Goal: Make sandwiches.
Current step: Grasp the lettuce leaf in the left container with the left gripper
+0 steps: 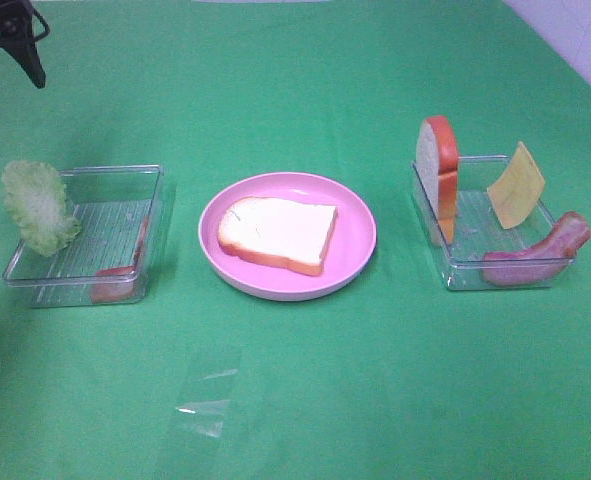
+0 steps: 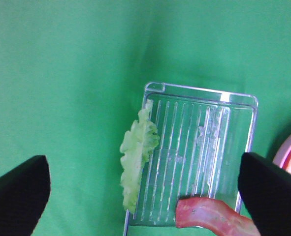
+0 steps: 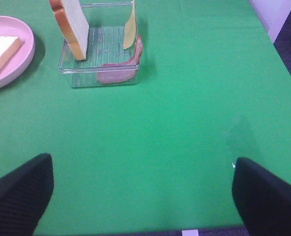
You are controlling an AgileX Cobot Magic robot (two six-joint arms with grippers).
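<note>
Exterior high view showed a green bench point(image 1: 295, 80) with a pink plate point(image 1: 360, 215) at its centre, and a flat bread slice point(image 1: 277, 234) lay on it. At the plate's 9 o'clock stood the left tray point(image 1: 115, 170). A lettuce leaf point(image 1: 38, 205) leaned over its 9 o'clock wall and the left bacon strip point(image 1: 115, 283) lay at its 5 o'clock corner. At the plate's 3 o'clock stood the right tray point(image 1: 495, 278). It held an upright bread slice point(image 1: 438, 170) at 9 o'clock, a tilted cheese square point(image 1: 516, 185) at 1 o'clock and the right bacon strip point(image 1: 540, 255) draped over the 4 o'clock rim. A scrap of clear film point(image 1: 207, 395) lay at the plate's 7 o'clock.

The left pincer point(image 2: 145, 196) was spread wide and empty above the left tray. The right pincer point(image 3: 143, 196) was also spread wide and empty, over bare bench.
</note>
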